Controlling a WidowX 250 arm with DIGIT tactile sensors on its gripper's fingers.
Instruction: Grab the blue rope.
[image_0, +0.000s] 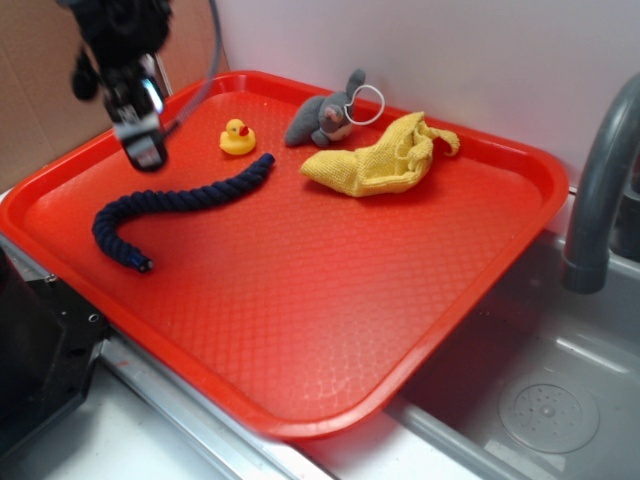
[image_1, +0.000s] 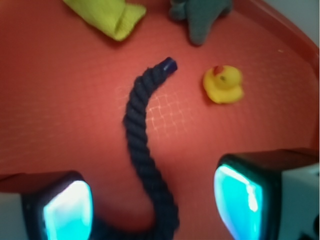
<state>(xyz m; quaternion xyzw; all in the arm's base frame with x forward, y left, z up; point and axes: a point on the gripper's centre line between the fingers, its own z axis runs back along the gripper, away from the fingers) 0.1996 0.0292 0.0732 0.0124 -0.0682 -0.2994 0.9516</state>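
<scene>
open tray floor (image_0: 330, 300) around blue rope (image_0: 180, 205), toy duck (image_0: 237, 137) just beyond its far end

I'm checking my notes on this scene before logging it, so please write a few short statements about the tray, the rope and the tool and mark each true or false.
1. The blue rope lies curved on the red tray. True.
2. The tool is shut on the rope. False: its jaws are open, with the rope running between the fingers below them.
3. The yellow duck sits on top of the rope. False: it stands beside one rope end, apart from it.
4. A yellow cloth lies next to the grey plush toy. True.
5. The tray holds a blue cup. False: no cup is in view.
</scene>
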